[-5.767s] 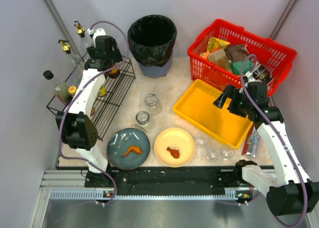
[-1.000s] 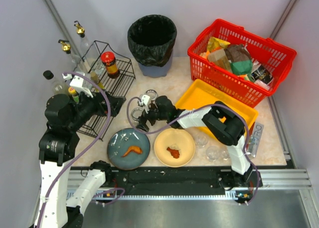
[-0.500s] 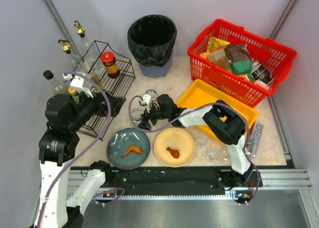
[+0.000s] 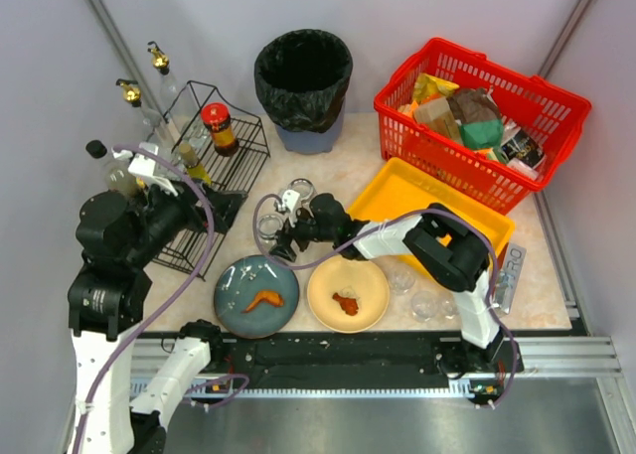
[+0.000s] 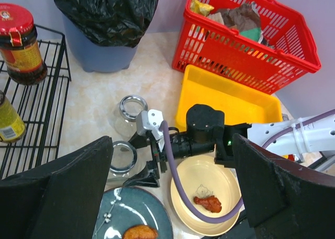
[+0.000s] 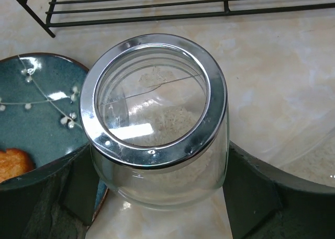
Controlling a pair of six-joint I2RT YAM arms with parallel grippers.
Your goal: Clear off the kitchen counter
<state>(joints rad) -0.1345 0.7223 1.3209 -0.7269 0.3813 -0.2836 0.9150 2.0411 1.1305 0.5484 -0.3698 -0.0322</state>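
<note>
Right hand just behind blue plate, fingers clamped on both sides of metal-rimmed glass jar. Left hand spread wide, empty, raised left of plate. Worktop, beige marbled, lies under plate, spreading out behind and to right of it. Orange food scrap on plate.
</note>
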